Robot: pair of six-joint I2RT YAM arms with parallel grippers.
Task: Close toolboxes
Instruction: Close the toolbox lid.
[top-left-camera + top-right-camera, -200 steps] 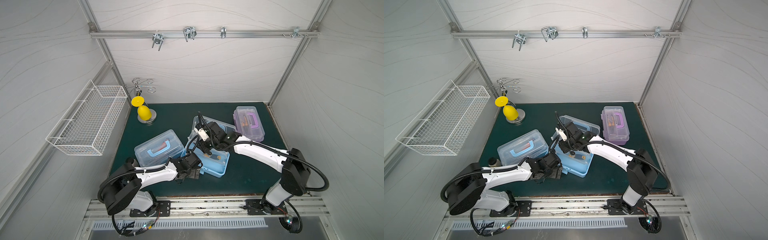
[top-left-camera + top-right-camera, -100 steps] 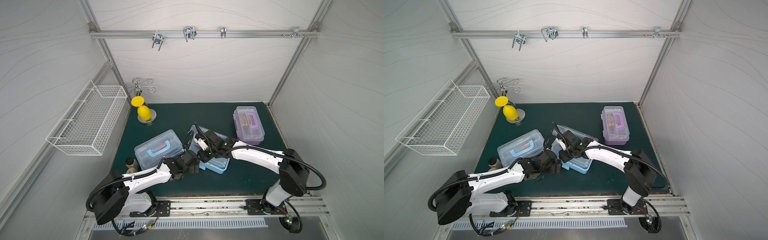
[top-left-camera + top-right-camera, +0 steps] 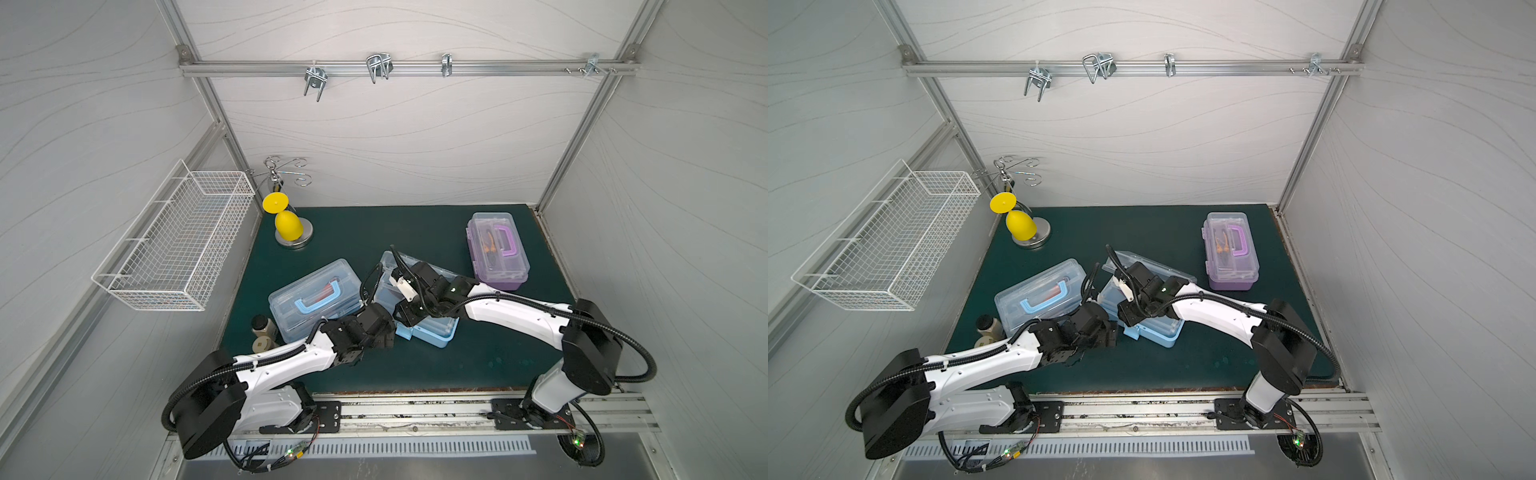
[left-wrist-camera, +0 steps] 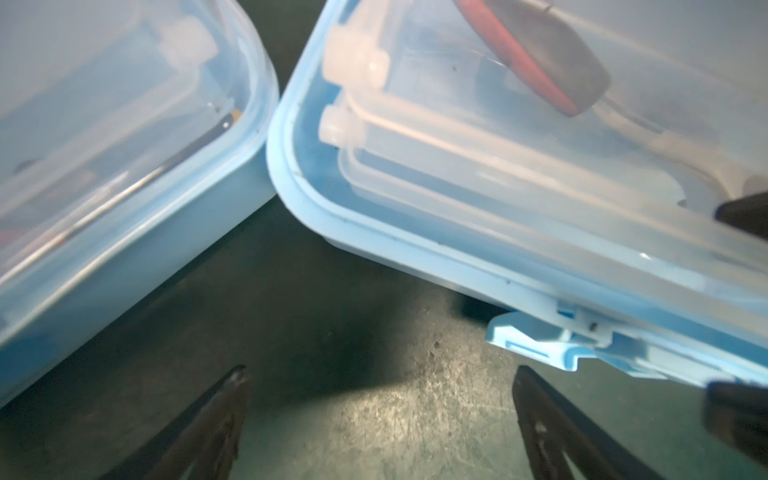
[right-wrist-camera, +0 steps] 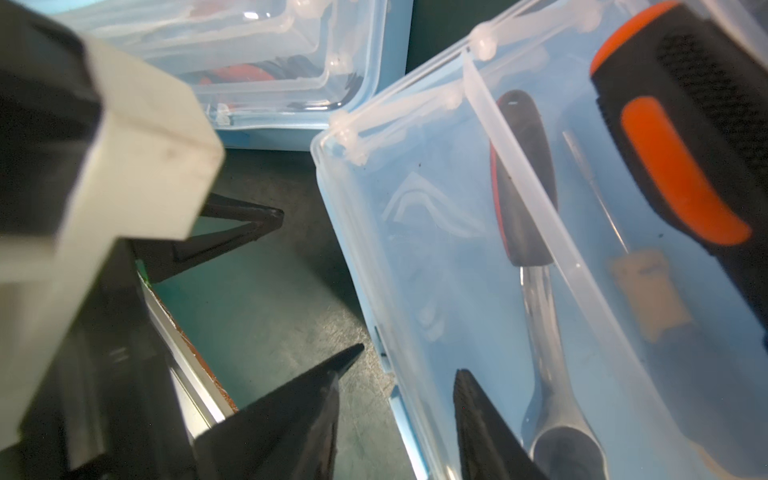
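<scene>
Left wrist view: left pincer [image 4: 380, 386] is hovering open beside jutting blue latch [image 4: 536, 345] of light-blue clear-lidded plastic toolbox [image 4: 332, 224].
Right pincer [image 5: 406, 359]: gaping, straddling clear lid [image 5: 415, 249] edge.
Remaining: lowering the lid and latching, probably.

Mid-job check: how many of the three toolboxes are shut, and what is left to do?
Done, it seems: the purple toolbox and the left light-blue toolbox lie with lids down. In hand: the middle light-blue toolbox doesn't have its lid down yet, and its latch sticks out unfastened. The left gripper is open just in front of it, and the right gripper, open, straddles the box's edge. Left: lower that lid and snap the latch.
</scene>
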